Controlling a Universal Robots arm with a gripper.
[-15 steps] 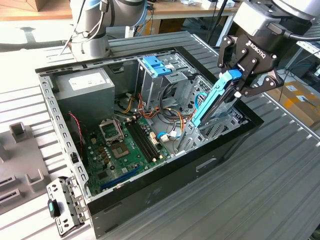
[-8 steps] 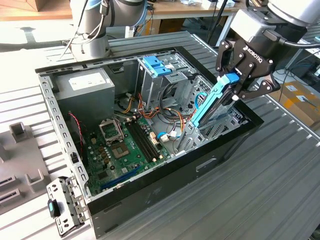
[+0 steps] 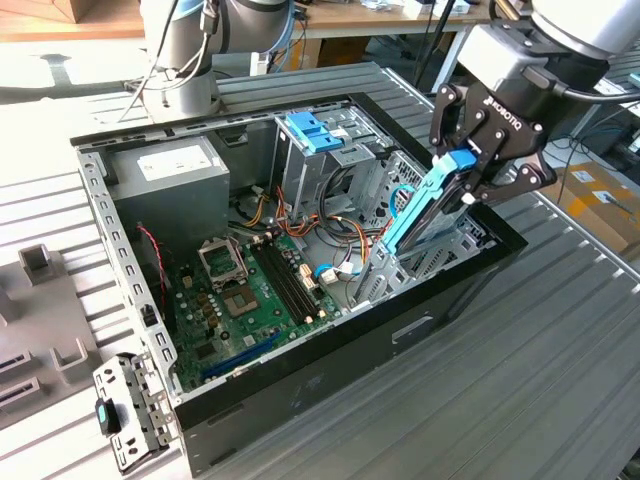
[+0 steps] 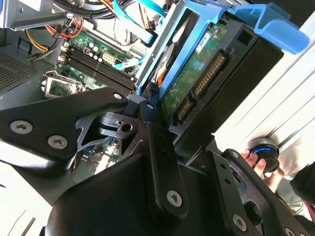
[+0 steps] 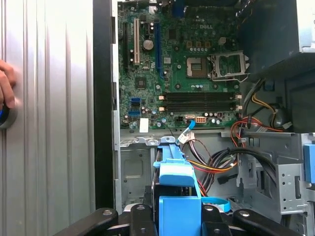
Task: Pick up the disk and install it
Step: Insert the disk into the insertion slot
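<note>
Pinching the disk (image 4: 189,81) in its blue carrier (image 3: 415,215), your gripper (image 3: 466,188) holds it tilted at the exterior view's right. Its lower end dips inside the open case's black rim (image 3: 500,238), with loose cables (image 3: 335,225) near it toward the frame's centre.

Auditor: What did the fingers (image 4: 148,111) hold?
Inspector: The gripper (image 4: 174,123) was clamped on the disk (image 4: 197,81). The disk sat tilted in a blue carrier (image 4: 165,46), with its green circuit board and connector row facing the camera.
Auditor: And beyond it?
Inspector: The motherboard (image 4: 96,54) with its memory slots, the processor socket (image 4: 58,86) and a blue ribbon cable (image 4: 130,14).
Auditor: Anything outside the case?
Inspector: A hand (image 4: 269,174) touched a round black knob with a blue ring (image 4: 263,150) by the ribbed surface (image 4: 275,96).
</note>
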